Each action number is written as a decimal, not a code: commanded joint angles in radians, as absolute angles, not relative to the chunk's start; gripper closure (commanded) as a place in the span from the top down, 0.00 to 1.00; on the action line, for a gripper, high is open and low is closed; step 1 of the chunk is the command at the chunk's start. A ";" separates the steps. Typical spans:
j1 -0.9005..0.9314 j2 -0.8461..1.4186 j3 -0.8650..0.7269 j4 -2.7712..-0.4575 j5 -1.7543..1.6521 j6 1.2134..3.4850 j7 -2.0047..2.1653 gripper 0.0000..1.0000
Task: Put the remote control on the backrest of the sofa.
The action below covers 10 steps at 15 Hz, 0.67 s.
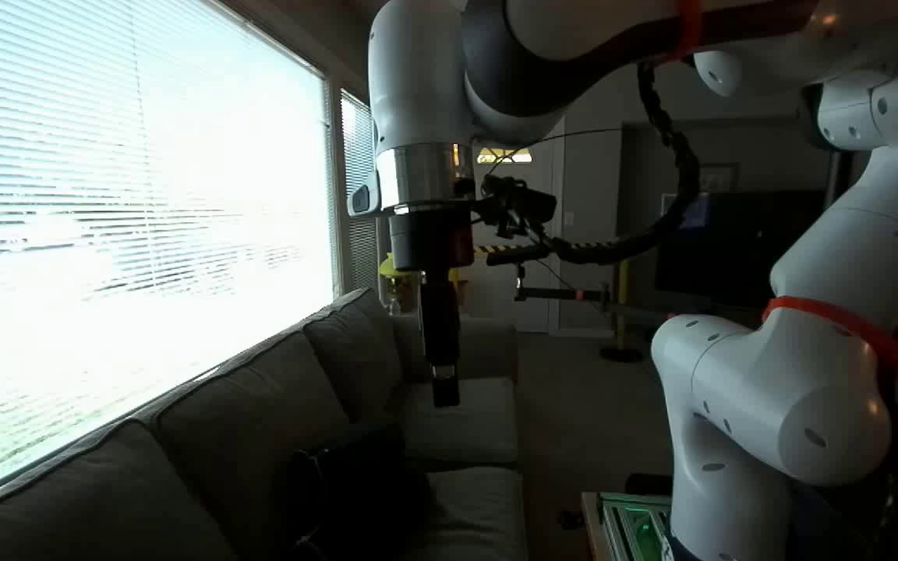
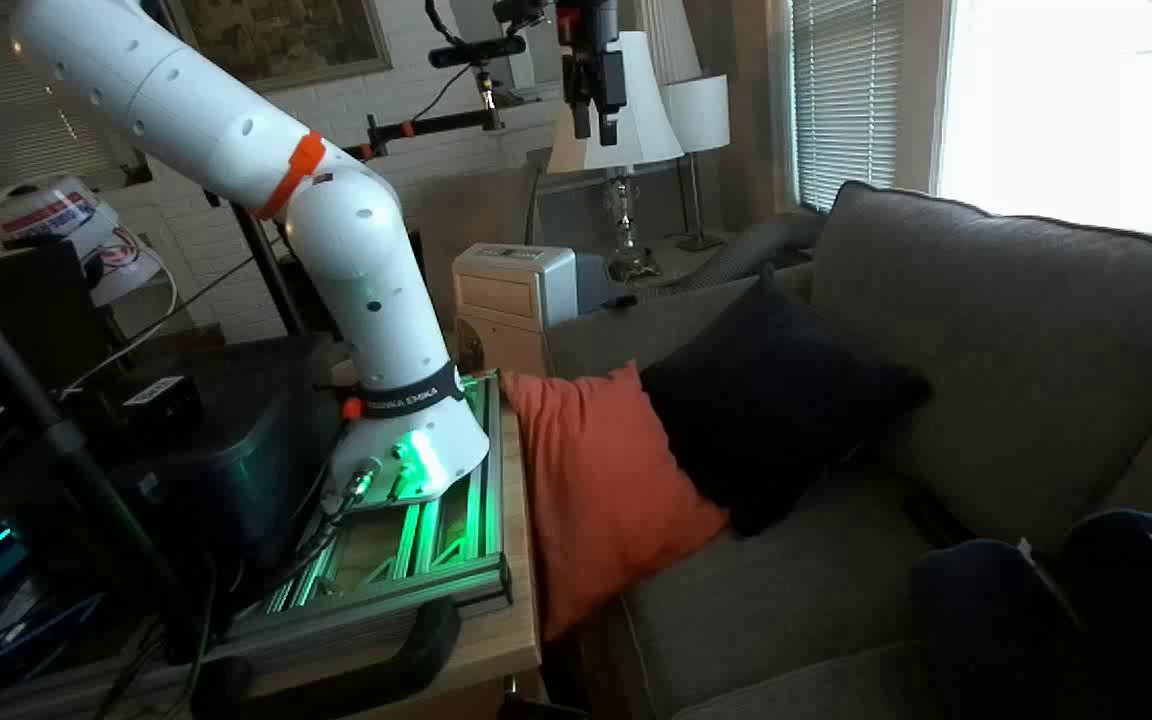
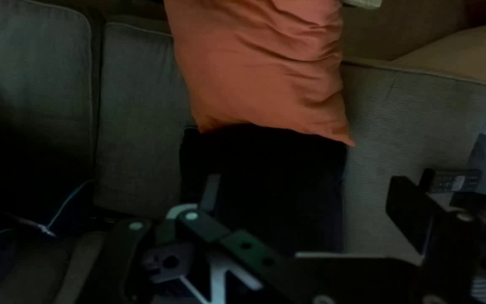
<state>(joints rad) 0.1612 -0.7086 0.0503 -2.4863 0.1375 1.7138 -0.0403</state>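
Note:
My gripper [image 3: 306, 181] hangs high above the sofa [image 2: 796, 570], fingers spread wide with nothing between them. In an exterior view the gripper [image 1: 446, 389] points straight down in front of the sofa's backrest [image 1: 254, 389]. The remote control [image 3: 449, 180], a slim dark bar with buttons, lies at the right of the wrist view, just beyond the right fingertip and partly covered by it. In an exterior view the remote control [image 2: 621, 302] rests on the sofa's armrest, well below the gripper [image 2: 596, 130]. The grey-olive backrest [image 2: 1016, 300] rises beside the window.
An orange pillow [image 3: 264, 67] and a dark pillow [image 3: 268, 190] lie on the seat by the armrest. More dark pillows [image 2: 996, 610] sit further along the sofa. A lamp [image 2: 626, 110] stands behind the armrest. The window [image 1: 145, 195] runs behind the backrest.

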 commanded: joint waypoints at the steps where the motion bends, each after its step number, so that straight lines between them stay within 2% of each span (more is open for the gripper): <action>1: 0.148 -0.708 0.061 -2.484 0.144 1.711 -0.047 1.00; 7: 0.148 -0.708 0.061 -2.484 0.144 1.711 -0.047 1.00; 10: 0.205 -0.652 0.062 -2.490 0.185 1.918 -0.164 1.00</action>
